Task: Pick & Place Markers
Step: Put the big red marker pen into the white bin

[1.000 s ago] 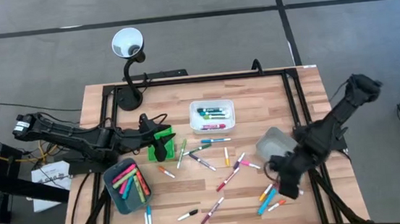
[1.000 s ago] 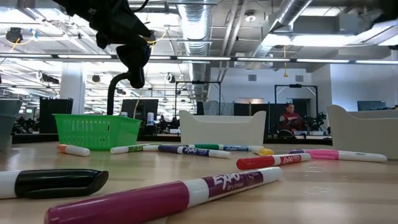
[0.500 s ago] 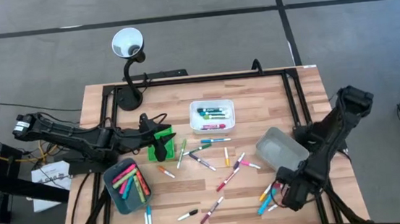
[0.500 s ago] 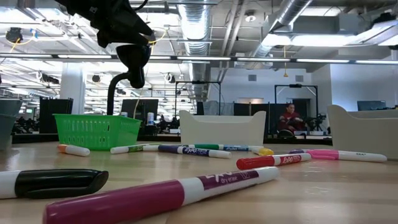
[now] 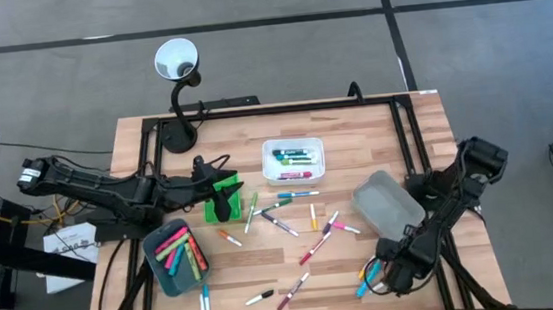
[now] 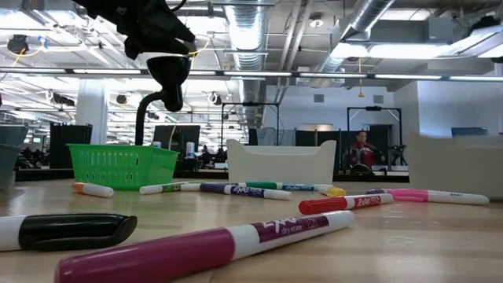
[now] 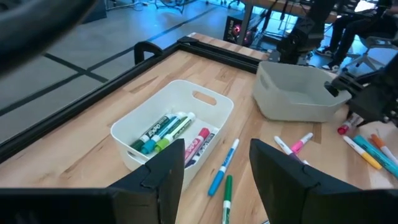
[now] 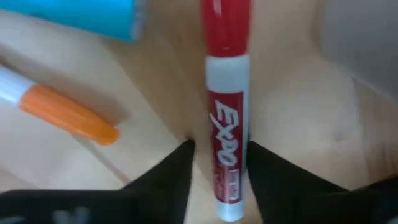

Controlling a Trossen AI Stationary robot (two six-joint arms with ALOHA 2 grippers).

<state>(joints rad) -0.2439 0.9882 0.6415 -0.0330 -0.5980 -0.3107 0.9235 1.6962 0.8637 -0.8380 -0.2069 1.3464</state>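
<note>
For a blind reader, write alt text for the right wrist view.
A red marker with a white Expo-labelled barrel lies on the wooden table, between the right gripper's two dark fingers, which flank its barrel. An orange-capped marker and a blue marker lie beside it.

Light wooden desk (image 5: 356, 143) w/ black frame is carrying a white tray (image 5: 294, 160) at centre-back, green mesh basket (image 5: 227, 189) beside it, teal tray (image 5: 155, 256) front-left, clear grey tray (image 5: 386, 206) right. Black gooseneck lamp (image 5: 176, 60) is standing at back-left corner.
</note>
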